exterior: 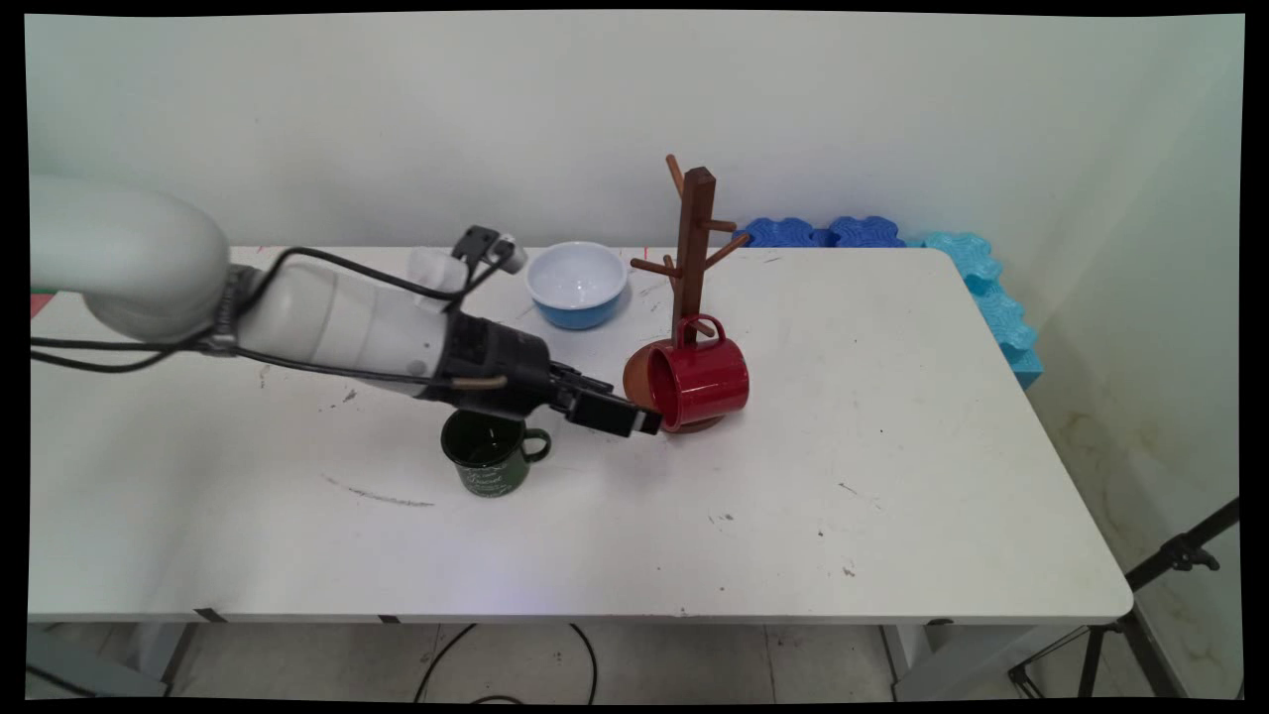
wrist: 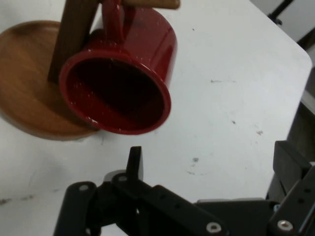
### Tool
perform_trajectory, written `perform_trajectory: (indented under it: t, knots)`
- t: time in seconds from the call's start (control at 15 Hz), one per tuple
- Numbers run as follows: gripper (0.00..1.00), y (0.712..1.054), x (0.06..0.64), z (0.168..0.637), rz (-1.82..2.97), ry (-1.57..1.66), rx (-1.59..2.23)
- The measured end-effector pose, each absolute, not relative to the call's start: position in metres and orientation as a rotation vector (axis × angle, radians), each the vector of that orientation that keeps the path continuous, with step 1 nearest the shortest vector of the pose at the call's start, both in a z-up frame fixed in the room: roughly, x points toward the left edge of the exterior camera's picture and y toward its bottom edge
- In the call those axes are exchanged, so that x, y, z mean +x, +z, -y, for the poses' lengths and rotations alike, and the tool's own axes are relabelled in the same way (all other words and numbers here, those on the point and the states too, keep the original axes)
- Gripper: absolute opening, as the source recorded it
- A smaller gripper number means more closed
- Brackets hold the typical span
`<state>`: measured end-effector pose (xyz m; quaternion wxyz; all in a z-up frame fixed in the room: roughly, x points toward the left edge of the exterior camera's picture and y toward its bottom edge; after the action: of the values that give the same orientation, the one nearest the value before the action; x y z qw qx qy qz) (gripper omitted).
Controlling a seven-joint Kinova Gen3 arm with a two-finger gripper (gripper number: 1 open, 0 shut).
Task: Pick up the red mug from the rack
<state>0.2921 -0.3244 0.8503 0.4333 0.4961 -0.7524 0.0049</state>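
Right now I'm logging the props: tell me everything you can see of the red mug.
The glossy red mug, enamel or ceramic by its look, hangs by its loop handle from a low peg of the brown wooden mug tree. It tilts sideways, its empty mouth facing the black pincer, its lower side by the tree's round base.

Place: lab | evidence: bare white table [exterior: 892, 446], plain wall, tripod [exterior: 1170, 585], blue foam mats [exterior: 981, 288]

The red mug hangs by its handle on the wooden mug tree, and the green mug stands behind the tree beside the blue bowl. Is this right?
One detail is wrong. In the main view the green mug stands in front, under the gripper, far from the blue bowl. The red mug does hang on the mug tree.
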Motion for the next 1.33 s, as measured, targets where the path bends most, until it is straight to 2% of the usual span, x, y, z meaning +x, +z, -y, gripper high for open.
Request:
perform_trajectory:
  t: [1.33]
  knots:
    - [1.00,0.786,0.237,0.387,1.848,0.047,1.188]
